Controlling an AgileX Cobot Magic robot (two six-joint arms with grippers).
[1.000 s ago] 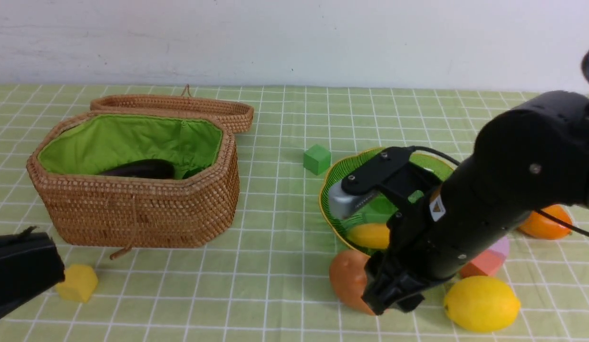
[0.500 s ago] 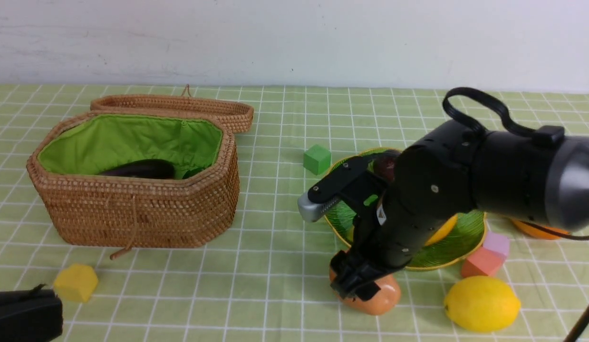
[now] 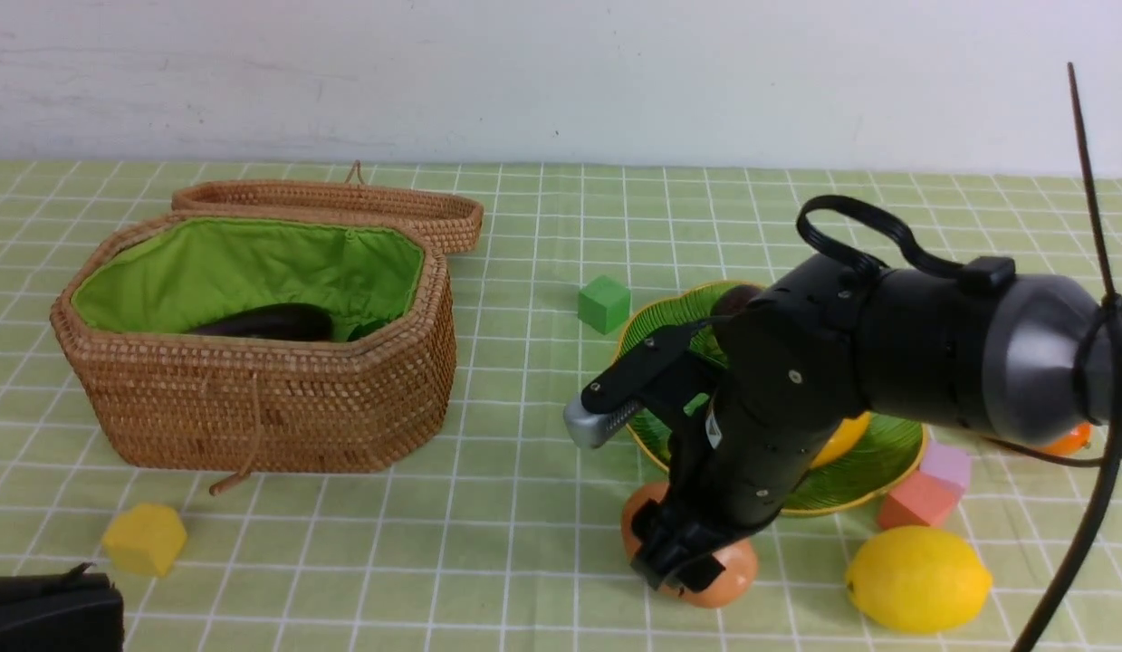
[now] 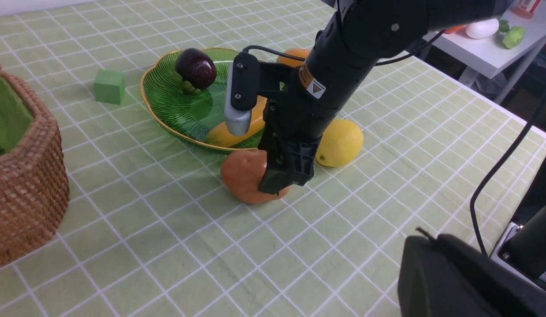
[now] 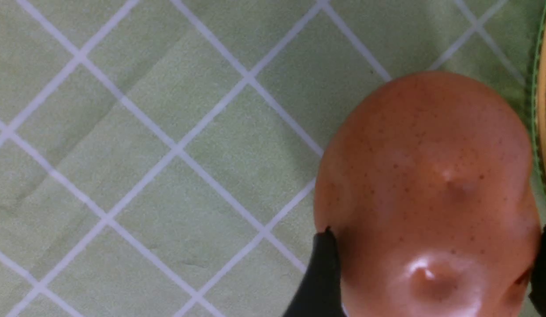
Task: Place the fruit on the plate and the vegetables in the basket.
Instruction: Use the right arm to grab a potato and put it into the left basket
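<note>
The tan-orange potato [image 3: 722, 578] lies on the cloth just in front of the green plate [image 3: 887, 453]. My right gripper [image 3: 683, 566] is down over it, open, with a finger close against each side; the right wrist view shows the potato [image 5: 427, 176] between the black fingers [image 5: 319, 273]. A banana [image 3: 837, 436] and a mangosteen [image 4: 195, 68] lie on the plate. The lemon [image 3: 918, 580] and the mango [image 3: 1063, 441] lie on the cloth. The eggplant [image 3: 271, 321] lies in the basket [image 3: 253, 407]. My left gripper [image 3: 49, 616] is shut and empty at the near left. The red-orange vegetable is hidden.
The basket's lid [image 3: 343, 204] lies open behind it. A green cube [image 3: 604, 303] sits left of the plate, a yellow block [image 3: 144, 539] in front of the basket, a red block [image 3: 918, 500] and a lilac block [image 3: 948, 464] by the plate's near right. A black cable [image 3: 1095, 226] crosses the right edge.
My right arm has swung left and come down until its fingers stand round the potato, which shifted slightly left. My left gripper has drawn back and down into the near left corner.
</note>
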